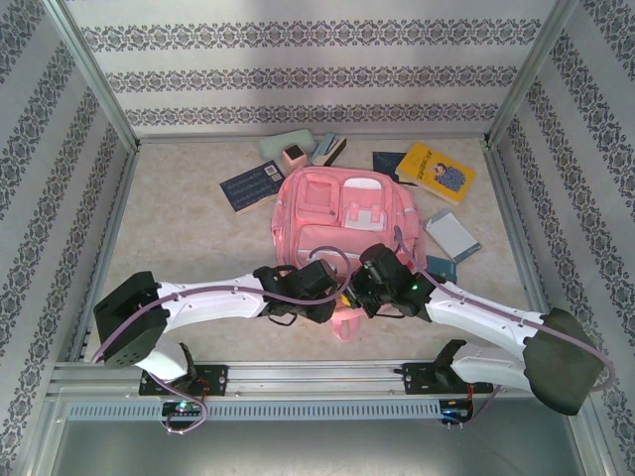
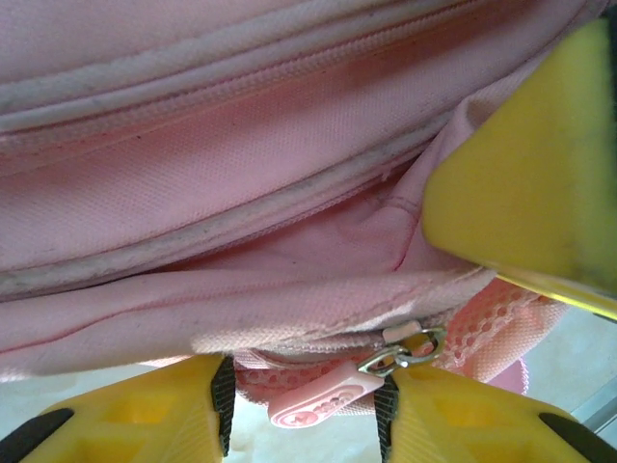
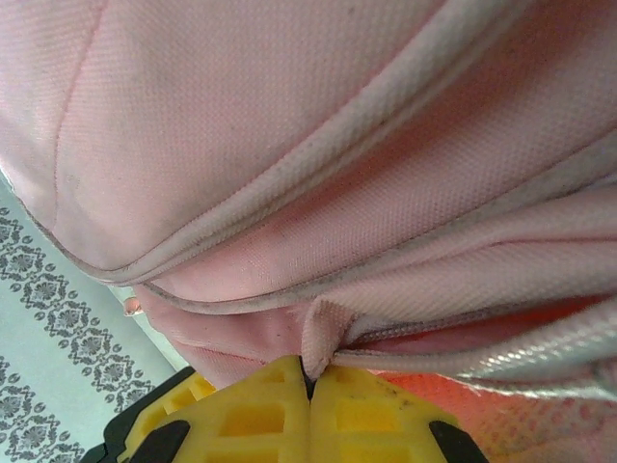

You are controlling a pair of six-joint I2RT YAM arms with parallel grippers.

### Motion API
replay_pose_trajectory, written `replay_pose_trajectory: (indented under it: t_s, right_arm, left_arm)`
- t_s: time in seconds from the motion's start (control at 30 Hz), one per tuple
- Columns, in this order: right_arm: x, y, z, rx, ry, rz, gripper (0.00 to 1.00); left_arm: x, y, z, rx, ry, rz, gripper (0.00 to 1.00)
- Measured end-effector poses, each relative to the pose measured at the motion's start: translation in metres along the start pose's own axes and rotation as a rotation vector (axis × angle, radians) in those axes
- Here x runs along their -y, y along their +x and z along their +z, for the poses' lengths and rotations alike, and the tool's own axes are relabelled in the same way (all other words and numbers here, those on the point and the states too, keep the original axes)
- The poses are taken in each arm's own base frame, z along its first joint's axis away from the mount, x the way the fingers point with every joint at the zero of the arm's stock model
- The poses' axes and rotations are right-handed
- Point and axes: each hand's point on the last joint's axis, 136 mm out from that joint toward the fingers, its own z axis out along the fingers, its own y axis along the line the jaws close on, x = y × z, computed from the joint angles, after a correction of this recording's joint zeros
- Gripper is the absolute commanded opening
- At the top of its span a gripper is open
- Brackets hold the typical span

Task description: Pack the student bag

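Note:
The student bag (image 1: pixel 332 213), a big pink backpack, lies flat in the middle of the table. Both grippers meet at its near edge. In the left wrist view my left gripper (image 2: pixel 307 391) stands open, its yellow fingers (image 2: pixel 145 415) on either side of a pink rubber zipper pull (image 2: pixel 318 400) that hangs from a metal ring (image 2: pixel 410 349). One yellow finger of the right gripper (image 2: pixel 525 174) juts in from the upper right. My right gripper (image 3: pixel 310 381) is shut on a small fold of the bag's fabric (image 3: pixel 323 333) beside the zipper seam. From above, the left gripper (image 1: pixel 335 297) and right gripper (image 1: pixel 360 295) nearly touch.
Around the bag lie a dark blue book (image 1: pixel 251 185), a yellow book (image 1: pixel 437 172), a blue book (image 1: pixel 390 161), a pale notebook (image 1: pixel 452 236), a mint-green object (image 1: pixel 285 145) and a small pink box (image 1: pixel 294 156). Metal frame posts and patterned walls enclose the table.

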Motion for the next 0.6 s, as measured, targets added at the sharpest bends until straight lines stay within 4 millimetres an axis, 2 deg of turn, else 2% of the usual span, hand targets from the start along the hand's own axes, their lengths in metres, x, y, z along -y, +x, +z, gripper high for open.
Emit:
replay_pose_trajectory:
  t_s: [0.33, 0.47, 0.6]
  right_arm:
    - [0.0009, -0.0004, 0.0010, 0.001, 0.004, 0.001, 0.00]
    - [0.0010, -0.0016, 0.0010, 0.008, 0.005, -0.002, 0.00]
    - [0.0029, -0.0039, -0.0006, 0.023, 0.011, -0.020, 0.00]
  left_arm:
    - [0.0016, 0.0007, 0.0049, -0.006, 0.006, 0.024, 0.13]
    - [0.0041, 0.0020, 0.0055, -0.014, 0.018, 0.034, 0.04]
    - [0.0044, 0.0016, 0.0054, -0.012, 0.019, 0.039, 0.01]
